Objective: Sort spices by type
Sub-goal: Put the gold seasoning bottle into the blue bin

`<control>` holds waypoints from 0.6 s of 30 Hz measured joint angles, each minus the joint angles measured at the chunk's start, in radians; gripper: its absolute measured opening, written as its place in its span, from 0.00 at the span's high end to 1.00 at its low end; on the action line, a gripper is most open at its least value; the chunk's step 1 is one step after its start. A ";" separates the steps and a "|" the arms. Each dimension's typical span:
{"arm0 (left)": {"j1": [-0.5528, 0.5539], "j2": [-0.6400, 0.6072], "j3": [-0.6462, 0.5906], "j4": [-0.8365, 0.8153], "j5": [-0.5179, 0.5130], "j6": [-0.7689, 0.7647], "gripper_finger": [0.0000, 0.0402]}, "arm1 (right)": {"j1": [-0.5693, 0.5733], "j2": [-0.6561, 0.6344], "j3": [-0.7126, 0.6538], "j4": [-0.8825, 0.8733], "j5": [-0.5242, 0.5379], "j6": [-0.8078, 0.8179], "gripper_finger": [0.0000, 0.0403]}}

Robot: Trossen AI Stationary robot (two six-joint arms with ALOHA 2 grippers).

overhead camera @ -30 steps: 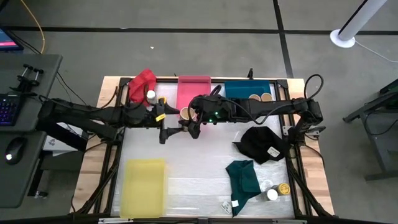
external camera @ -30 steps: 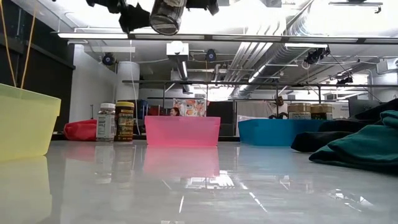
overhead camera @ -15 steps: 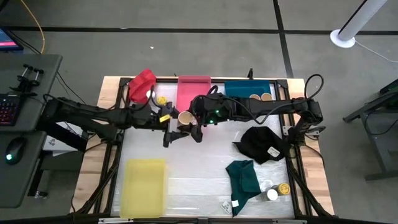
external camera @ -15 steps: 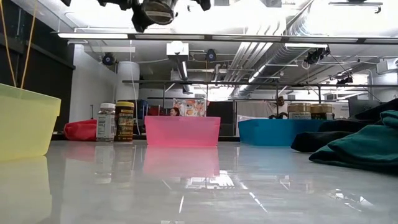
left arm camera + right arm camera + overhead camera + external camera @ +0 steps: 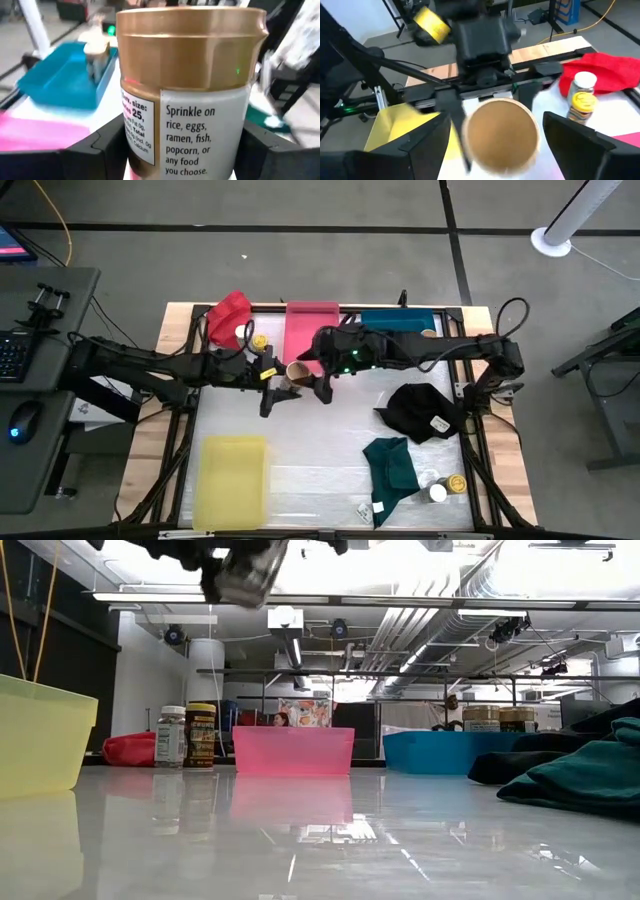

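Note:
A tan-lidded spice jar (image 5: 296, 371) hangs high over the table's middle, in front of the pink tray (image 5: 312, 320). My left gripper (image 5: 182, 150) is shut on it, reaching in from the left. My right gripper (image 5: 497, 142) is open; its fingers stand either side of the jar's lid (image 5: 501, 131) with a gap on both sides. A white-lidded jar (image 5: 244, 333) and a yellow-lidded jar (image 5: 260, 341) stand by the red cloth (image 5: 229, 314). Two tan lids show in the teal tray (image 5: 395, 321). Two more jars (image 5: 447, 487) sit near the teal cloth (image 5: 392, 465). My left gripper pinches the jar's labelled body (image 5: 150, 145), below the lid, between its two fingers (image 5: 102, 147). The fingers come roughly level from the table's left. The jar is lifted clear of the table and tilted (image 5: 243, 572), its lid toward my right gripper.
A yellow tray (image 5: 232, 478) sits at the near left. A black cloth (image 5: 420, 410) lies at the right. The bare white middle of the table (image 5: 320, 435) lies between them. A small packet (image 5: 362, 509) lies at the near edge.
The jar has tipped from near upright to a slant and shifted slightly toward the near edge with my left gripper. My right gripper has moved only a little.

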 joint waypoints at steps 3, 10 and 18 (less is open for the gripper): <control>0.000 -0.028 -0.002 -0.106 -0.041 0.002 0.42 | -0.018 -0.036 0.002 -0.052 0.001 -0.011 0.23; 0.045 -0.022 -0.001 -0.104 -0.070 0.174 0.42 | -0.064 -0.077 0.002 -0.141 -0.023 0.036 0.23; 0.124 -0.006 -0.002 -0.074 -0.033 0.240 0.42 | -0.074 -0.076 0.001 -0.078 -0.031 0.080 0.23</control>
